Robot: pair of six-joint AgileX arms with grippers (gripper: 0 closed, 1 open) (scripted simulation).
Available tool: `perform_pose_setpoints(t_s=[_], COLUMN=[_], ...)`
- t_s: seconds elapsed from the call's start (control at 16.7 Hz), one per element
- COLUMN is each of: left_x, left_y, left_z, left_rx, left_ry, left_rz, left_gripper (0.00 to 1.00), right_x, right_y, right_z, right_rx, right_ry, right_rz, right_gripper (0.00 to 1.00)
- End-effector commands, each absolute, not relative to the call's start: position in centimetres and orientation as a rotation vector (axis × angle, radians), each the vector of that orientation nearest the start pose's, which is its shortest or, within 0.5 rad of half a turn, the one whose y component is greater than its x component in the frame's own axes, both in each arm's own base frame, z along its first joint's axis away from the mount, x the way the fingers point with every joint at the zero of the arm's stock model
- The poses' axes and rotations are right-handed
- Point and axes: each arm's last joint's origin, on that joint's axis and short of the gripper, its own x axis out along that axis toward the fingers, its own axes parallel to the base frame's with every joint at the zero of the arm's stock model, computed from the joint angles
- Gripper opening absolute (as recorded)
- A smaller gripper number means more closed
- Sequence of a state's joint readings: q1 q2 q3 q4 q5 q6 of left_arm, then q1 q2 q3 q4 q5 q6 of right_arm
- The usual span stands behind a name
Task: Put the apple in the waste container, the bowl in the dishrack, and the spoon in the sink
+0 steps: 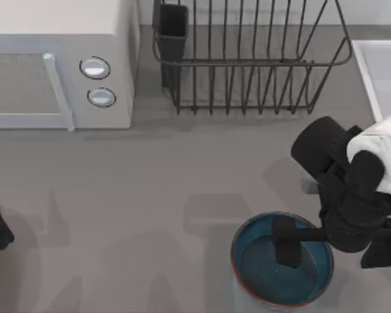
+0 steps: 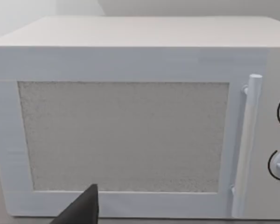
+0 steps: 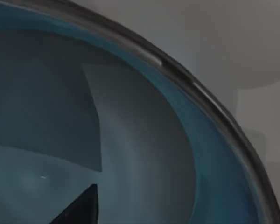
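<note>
The bowl [image 1: 281, 270] sits upright, mouth up, on the worktop [image 1: 150, 195], the right tool [image 1: 288, 246] astride its right rim, grip state indiscernible.

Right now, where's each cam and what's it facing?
Top view: overhead, looking down on table, dishrack, sink, bowl; right gripper over the bowl, left arm at the left edge.
Left wrist view: faces the microwave door; one dark fingertip.
Right wrist view: close inside the bowl.
Shared: microwave; bowl.
</note>
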State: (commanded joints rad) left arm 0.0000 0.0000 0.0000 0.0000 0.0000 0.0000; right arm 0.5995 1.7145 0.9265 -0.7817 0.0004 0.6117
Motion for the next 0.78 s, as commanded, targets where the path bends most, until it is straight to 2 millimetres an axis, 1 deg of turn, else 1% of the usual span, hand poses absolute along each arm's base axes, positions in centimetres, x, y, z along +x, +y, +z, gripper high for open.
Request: perform_pose_setpoints(t_s=[0.24,0.78], left_x=[10.57,10.57], left_y=[-0.12,-0.12], left_z=[16.00,16.00], left_rx=[0.000,0.000], left_ry=[0.000,0.000], left_rz=[0.000,0.000], left_gripper=[1.00,1.00], right_x=[22.94,22.94], right_y=[15.82,15.82], right_z=[12.90,12.90], right_rx=[0.008,0.008], right_ry=[1.571,1.571], right_rz=[-0.008,-0.008], right_gripper=[1.00,0.32])
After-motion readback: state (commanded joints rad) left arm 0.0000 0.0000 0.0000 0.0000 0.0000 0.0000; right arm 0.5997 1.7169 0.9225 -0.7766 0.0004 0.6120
